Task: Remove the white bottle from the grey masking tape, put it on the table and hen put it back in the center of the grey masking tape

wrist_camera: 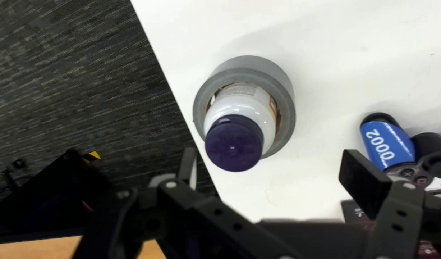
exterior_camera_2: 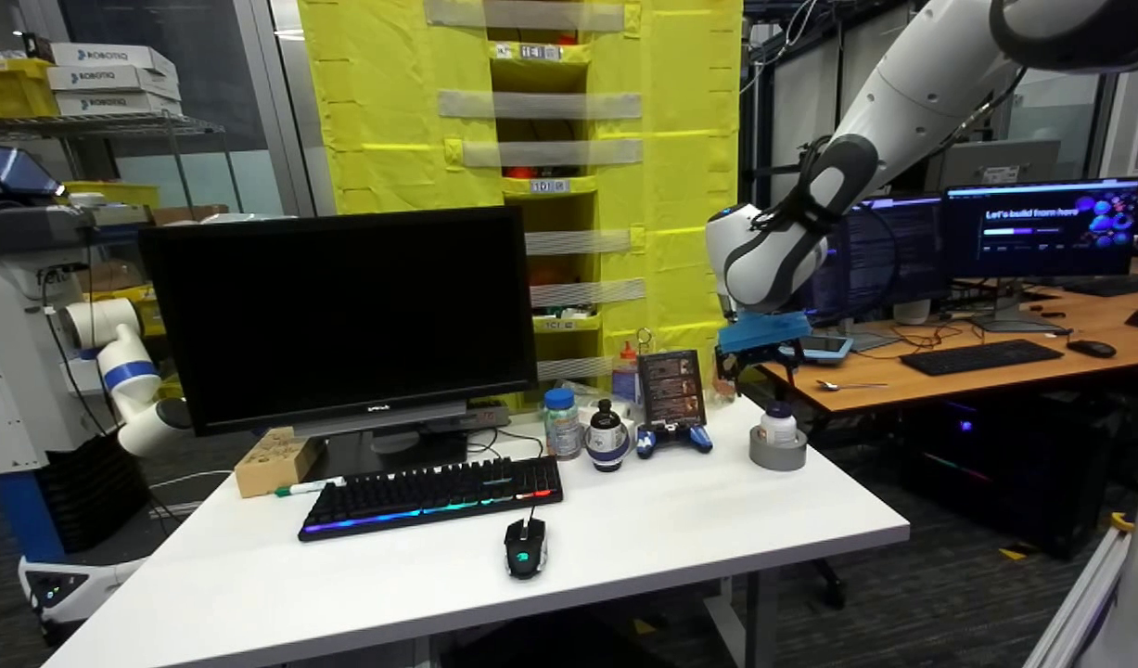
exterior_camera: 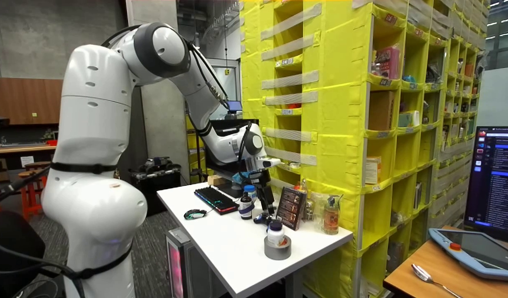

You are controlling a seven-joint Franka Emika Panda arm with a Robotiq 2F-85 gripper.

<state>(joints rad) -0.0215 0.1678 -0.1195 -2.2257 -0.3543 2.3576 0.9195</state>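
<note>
1 white bottle (wrist_camera: 238,102): cap up in the round hole of the grey masking tape (wrist_camera: 256,64), seated there in all 3 views; the ring goes around its lower part and the dark purple cap rises above it.
Grey masking tape: 1 roll, flat on the white table (exterior_camera: 225,248), just beside the table's edge.
Gripper (wrist_camera: 272,172): 2 fingers set wide apart, white table showing between them; in both exterior views it points down over the table, apart from the white bottle.
Game controller (exterior_camera_2: 672,433): blue and black, at the foot of the dark upright frame (exterior_camera_2: 671,390); the wrist view shows 0002 printed on a blue patch.
Dark bottle (exterior_camera_2: 607,429): blue band around it, between the blue-lidded jar (exterior_camera_2: 561,429) and the game controller in an exterior view.
Keyboard (exterior_camera_2: 434,496): black, lit along its front edge, before the monitor (exterior_camera_2: 346,315).
Mouse (exterior_camera_2: 525,549): black with a green mark, near the keyboard.
Orange-tinted bottle (exterior_camera: 331,219): near a corner of the table in an exterior view.
</note>
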